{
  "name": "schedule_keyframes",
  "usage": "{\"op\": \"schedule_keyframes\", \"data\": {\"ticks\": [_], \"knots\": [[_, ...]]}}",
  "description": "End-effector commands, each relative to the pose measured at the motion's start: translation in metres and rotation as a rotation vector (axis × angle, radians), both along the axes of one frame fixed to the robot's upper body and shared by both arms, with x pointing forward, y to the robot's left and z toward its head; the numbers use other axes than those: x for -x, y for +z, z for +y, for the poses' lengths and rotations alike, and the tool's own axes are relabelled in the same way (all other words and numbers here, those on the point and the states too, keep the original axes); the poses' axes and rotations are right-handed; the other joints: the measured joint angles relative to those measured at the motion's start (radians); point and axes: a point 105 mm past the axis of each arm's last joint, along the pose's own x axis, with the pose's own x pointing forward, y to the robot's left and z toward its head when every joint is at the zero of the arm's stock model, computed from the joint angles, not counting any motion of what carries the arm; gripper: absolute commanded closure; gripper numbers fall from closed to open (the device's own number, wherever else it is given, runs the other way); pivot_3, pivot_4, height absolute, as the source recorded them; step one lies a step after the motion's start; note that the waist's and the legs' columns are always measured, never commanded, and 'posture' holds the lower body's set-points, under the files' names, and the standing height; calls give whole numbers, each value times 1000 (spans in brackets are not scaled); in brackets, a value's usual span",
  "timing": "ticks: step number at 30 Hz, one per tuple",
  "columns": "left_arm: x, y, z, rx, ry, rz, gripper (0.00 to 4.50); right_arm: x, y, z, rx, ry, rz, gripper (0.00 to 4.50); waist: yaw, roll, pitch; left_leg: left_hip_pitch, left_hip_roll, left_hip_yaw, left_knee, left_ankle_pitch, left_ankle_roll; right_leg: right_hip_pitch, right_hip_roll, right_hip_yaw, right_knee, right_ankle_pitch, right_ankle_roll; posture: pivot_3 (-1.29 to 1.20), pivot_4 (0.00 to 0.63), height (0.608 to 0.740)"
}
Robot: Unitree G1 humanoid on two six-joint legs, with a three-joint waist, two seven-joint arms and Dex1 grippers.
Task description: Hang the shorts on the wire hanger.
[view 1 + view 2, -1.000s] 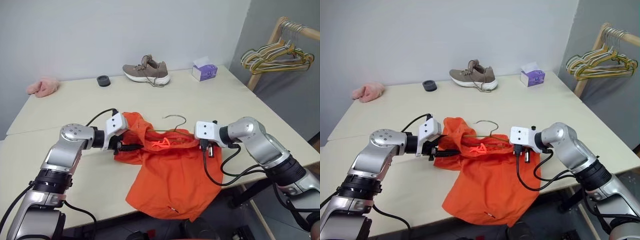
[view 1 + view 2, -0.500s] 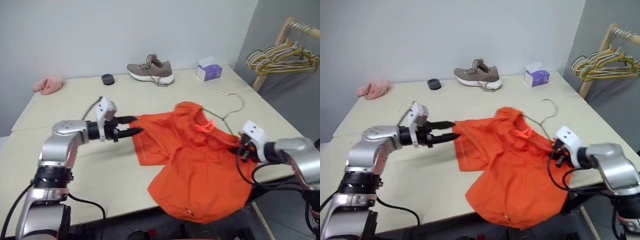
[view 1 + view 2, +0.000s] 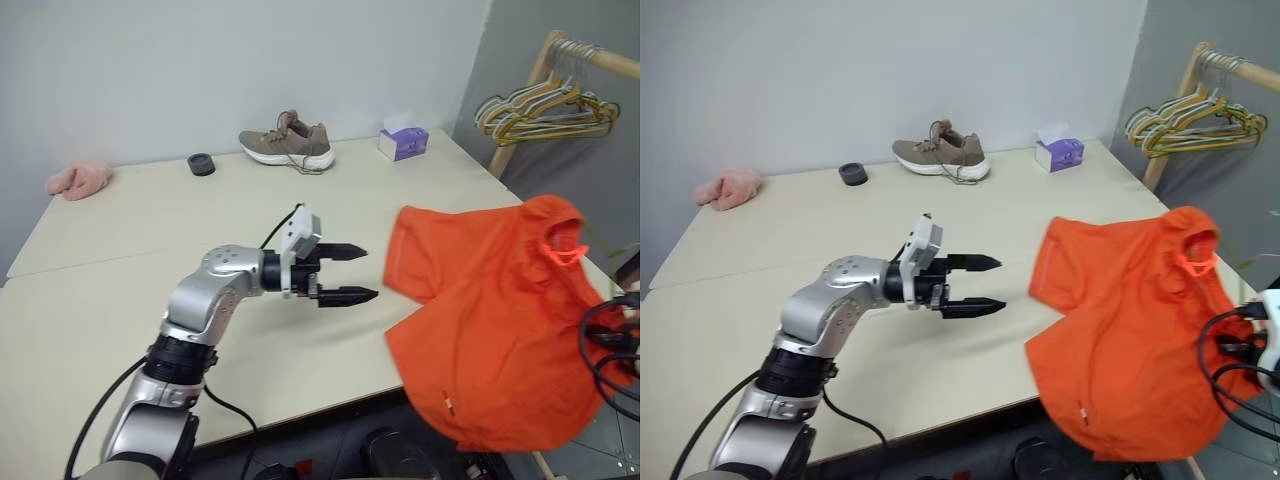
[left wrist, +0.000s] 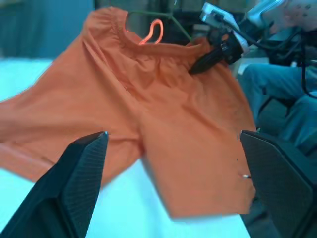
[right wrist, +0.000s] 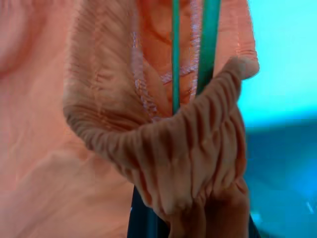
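From the head views, the shorts [image 3: 500, 300] hang over the table's [image 3: 130, 250] right corner, half off the edge, while the left gripper [image 3: 345, 272] hovers above the tabletop just left of them, jaws spread wide and empty; a shoe [image 3: 288, 141], tissue box [image 3: 403, 142], dark round object [image 3: 201, 163] and pink cloth [image 3: 78, 177] lie along the far side, and a rack of hangers [image 3: 545, 105] stands by the wall. The left wrist view shows the right gripper [image 4: 210, 55] pinching the waistband. The right wrist view shows the wire hanger [image 5: 174, 54] threaded through the gathered waistband, so the hanging looks largely done, though whether the shorts sit squarely on the hanger stays hidden
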Motion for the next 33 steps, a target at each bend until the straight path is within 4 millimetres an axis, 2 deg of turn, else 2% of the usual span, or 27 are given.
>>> {"op": "schedule_keyframes", "data": {"ticks": [1, 3, 7, 9, 13, 17, 22, 26, 33], "knots": [[-2, 18, -16, 43, 4, -127, 35, 8, 26, -40, 92, -222, -84, 4500, -17, 2, 0, 0, 0, 0, 0, 0, 0, 0, 0, 0, 0, 0, 0, -431, 75, 740], [-4, 21, -21, 62, 25, -152, 35, 8, 33, -49, 116, -270, -100, 4500, -39, 3, 2, 0, 0, 0, -2, 0, 0, 0, 0, 0, -1, 0, 0, -434, 77, 740], [-6, 23, -30, 92, 59, -212, 35, -5, 65, -65, 211, -350, -203, 4500, -71, 6, 5, 0, 1, 0, -3, -1, 0, 0, 1, 1, -2, -1, -1, -429, 83, 740], [-5, 21, -32, 96, 66, -215, 35, -15, 82, -72, 246, -385, -258, 4500, -79, 9, 7, 0, 1, 2, -3, -1, 1, 1, 1, 2, -3, -1, -1, -429, 83, 740], [0, 18, -37, 99, 64, -226, 35, -27, 103, -85, 257, -444, -320, 4500, -91, 11, 8, 2, 1, 1, -4, -2, 1, 2, 1, 2, -5, -2, 0, -409, 88, 740], [6, 28, -47, 169, 71, -264, 35, -43, 127, -111, 232, -532, -379, 4500, -93, 13, 16, 2, -2, 3, -4, -3, 4, 5, -2, 2, -7, -2, 1, -400, 89, 740], [11, 42, -50, 256, 62, -256, 35, -54, 130, -130, 219, -565, -369, 4500, -95, 16, 23, 5, -2, 4, -5, -5, 7, 10, -3, 2, -14, -1, 2, -380, 92, 740], [14, 49, -50, 297, 67, -264, 35, -59, 123, -143, 171, -611, -351, 4500, -96, 16, 26, 7, -2, 6, -5, -6, 8, 12, -3, 4, -16, -1, 3, -370, 90, 740], [16, 55, -52, 320, 56, -266, 35, -64, 107, -147, 100, -614, -291, 4500, -96, 15, 28, 17, -2, 8, -9, -6, 8, 22, -3, 5, -20, -1, 4, -365, 87, 740]]}}
